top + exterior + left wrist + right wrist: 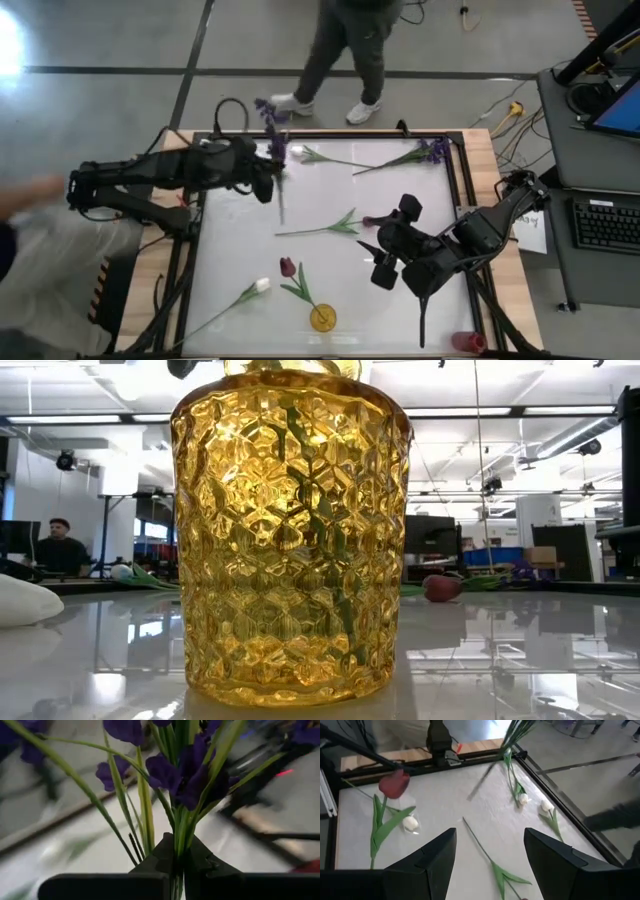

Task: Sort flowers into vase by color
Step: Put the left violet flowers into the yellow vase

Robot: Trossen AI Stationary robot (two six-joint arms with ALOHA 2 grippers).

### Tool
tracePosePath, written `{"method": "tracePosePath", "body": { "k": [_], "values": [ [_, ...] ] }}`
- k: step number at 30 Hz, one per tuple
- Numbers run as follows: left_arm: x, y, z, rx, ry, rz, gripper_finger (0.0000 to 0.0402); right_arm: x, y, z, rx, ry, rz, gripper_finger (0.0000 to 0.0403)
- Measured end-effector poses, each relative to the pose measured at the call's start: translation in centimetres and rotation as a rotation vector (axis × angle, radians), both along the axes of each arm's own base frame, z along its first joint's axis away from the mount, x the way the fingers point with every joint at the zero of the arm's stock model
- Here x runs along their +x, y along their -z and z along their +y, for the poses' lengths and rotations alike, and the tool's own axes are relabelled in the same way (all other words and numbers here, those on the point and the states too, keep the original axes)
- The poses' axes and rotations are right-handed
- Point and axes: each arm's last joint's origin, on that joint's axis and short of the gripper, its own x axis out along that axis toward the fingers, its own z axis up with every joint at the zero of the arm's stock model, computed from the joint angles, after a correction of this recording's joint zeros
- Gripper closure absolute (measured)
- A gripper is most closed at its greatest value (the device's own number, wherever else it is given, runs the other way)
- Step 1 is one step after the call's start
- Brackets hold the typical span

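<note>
My left gripper (268, 185) (177, 865) is near the table's far left, shut on a purple blossom sprig (273, 125). My right gripper (380, 250) (490, 850) hovers open by the blossom of a dark red tulip (330, 228) lying flat mid-table. Another red tulip (288, 267) (395, 784) stands in a yellow glass vase (322, 318) (290, 530). A white tulip (262, 285) (410, 822) lies near the left front. White tulips (300, 153) (522, 798) and a second purple sprig (430, 152) lie by the far edge. My left gripper pinches the purple sprig's bundled green stems (179, 840) between its two fingers, just below the blossoms (175, 775). The fingers lie across the stem. Blossoms point toward the far edge, and the long bare stem (281, 210) trails toward the near side.
A small red vase (465, 342) lies on its side at the near right corner. A black frame (455, 180) rims the white table top. A person (345, 60) stands beyond the far edge and another sits in the room (60, 545). A dark red tulip lies between the vase and the far flowers.
</note>
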Motion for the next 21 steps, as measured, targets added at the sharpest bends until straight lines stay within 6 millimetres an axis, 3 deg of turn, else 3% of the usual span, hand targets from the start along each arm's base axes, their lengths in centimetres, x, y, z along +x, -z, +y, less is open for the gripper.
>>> {"method": "tracePosePath", "body": {
  "k": [5,13,21],
  "values": [
    [2.4,-2.0,-1.4,0.14,0.209,-0.272,0.0401,0.5,0.1,0.3,0.001,0.005,-0.037,0.0176],
    [7.2,-1.4,-5.5,0.448,0.679,-0.491,0.0401,1.4,0.3,1.3,0.064,-0.037,-0.118,0.0152],
    [10.5,-0.3,-8.0,0.473,0.754,-0.505,0.0402,1.8,-0.2,1.7,0.149,-0.097,-0.157,0.0109]
  ]
}}
